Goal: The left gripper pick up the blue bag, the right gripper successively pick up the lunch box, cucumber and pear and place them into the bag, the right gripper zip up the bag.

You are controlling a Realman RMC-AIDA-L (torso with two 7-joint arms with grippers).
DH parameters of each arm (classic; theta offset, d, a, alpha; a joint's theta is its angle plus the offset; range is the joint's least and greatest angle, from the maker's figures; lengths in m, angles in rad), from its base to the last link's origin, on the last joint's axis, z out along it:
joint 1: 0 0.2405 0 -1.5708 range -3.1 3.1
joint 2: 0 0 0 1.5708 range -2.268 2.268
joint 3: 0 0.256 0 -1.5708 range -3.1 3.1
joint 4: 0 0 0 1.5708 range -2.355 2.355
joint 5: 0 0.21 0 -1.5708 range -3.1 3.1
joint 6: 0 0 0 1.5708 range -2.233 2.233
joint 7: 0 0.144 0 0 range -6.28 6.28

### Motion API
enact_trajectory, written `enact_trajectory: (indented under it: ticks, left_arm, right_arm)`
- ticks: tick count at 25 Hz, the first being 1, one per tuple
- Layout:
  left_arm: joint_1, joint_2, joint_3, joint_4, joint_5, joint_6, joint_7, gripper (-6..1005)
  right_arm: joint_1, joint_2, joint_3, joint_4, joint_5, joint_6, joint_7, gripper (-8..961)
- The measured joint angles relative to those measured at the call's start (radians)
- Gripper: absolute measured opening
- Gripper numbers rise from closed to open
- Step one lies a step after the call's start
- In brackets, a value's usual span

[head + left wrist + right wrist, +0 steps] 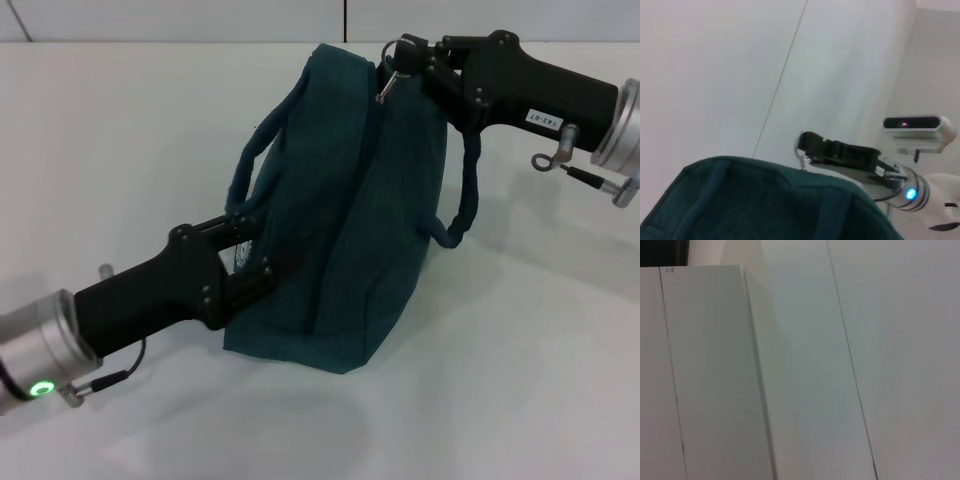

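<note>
The blue bag (340,220) stands on the white table, its zipper line running along the top. My left gripper (250,272) is partly open at the bag's near-left side, just under one loop handle (247,165). At the bag's far top end, my right gripper (402,58) is shut on the metal ring pull (386,88) of the zipper. The left wrist view shows the bag's top (765,200) with the right gripper (806,146) at its edge. The lunch box, cucumber and pear are out of view. The right wrist view shows only white surfaces.
The second loop handle (466,190) hangs down the bag's right side below my right arm. White table (520,380) surrounds the bag, with a wall edge at the back.
</note>
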Motion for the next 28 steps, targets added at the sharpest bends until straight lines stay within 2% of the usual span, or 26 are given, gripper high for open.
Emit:
enact_trajectory:
  ticks: [1, 6, 17, 19, 22, 25, 28]
  left_arm:
    - [-0.003, -0.003, 0.000, 0.000, -0.002, -0.011, -0.005, 478]
    - [-0.014, -0.015, 0.000, 0.001, -0.032, -0.041, -0.026, 465]
    - [-0.011, -0.029, 0.001, 0.041, -0.043, -0.045, -0.016, 273]
    - [-0.011, -0.028, 0.002, 0.043, -0.043, -0.044, -0.015, 195]
    - [-0.006, -0.022, 0.006, 0.052, -0.042, -0.039, -0.013, 78]
    - [-0.003, -0.005, 0.009, 0.053, -0.029, -0.026, -0.012, 67]
    - [0.004, 0.026, 0.010, 0.055, -0.009, 0.015, -0.001, 55]
  right_arm:
    - [0.000, 0.000, 0.000, 0.000, 0.000, -0.001, 0.000, 15]
    - [-0.001, 0.000, 0.000, 0.008, 0.000, -0.003, 0.000, 15]
    - [-0.020, 0.000, 0.007, 0.009, 0.007, -0.011, -0.039, 15]
    - [-0.024, 0.000, 0.010, 0.009, 0.007, -0.023, -0.049, 15]
    - [-0.031, 0.000, 0.011, 0.009, 0.015, -0.045, -0.065, 15]
    - [-0.047, 0.000, 0.012, 0.005, 0.028, -0.075, -0.073, 15]
    - [-0.055, 0.000, 0.012, 0.002, 0.037, -0.102, -0.074, 15]
